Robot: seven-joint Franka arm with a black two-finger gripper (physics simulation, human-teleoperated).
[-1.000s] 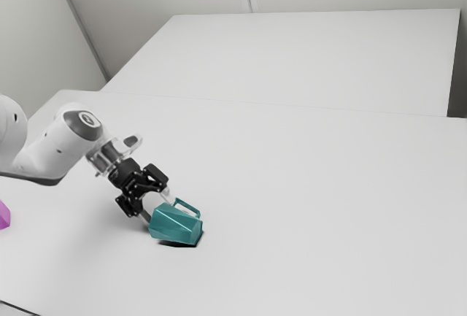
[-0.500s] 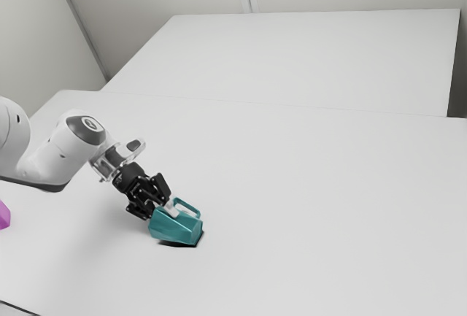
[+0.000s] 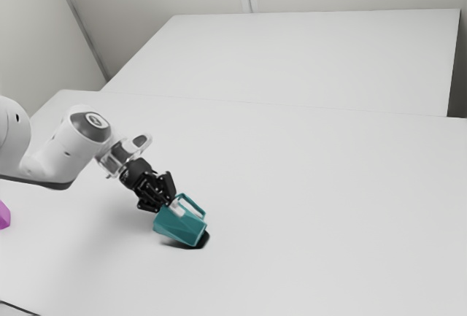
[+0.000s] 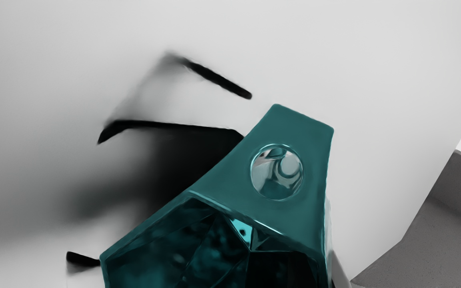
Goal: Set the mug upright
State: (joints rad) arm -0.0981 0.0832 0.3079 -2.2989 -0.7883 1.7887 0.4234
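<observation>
In the exterior view my gripper is at the teal mug, with a pale finger against its upper side. The mug is tilted, its handle facing up toward the exterior view's right, and a dark shadow shows beside its lower end. In the wrist view the mug is seen up close. Its dark, faceted hollow faces the camera, and a shiny round patch shows on one teal face. Part of the mug is cut off at the picture's bottom.
A magenta object stands at the exterior view's left edge, well away from the mug. The white table extends around the mug. Beyond its edge the wrist view shows a grey surface.
My hand has moved toward the exterior view's right and closed in on the mug. The mug has tipped further and shifted slightly that way, its shadow now more separate from it.
</observation>
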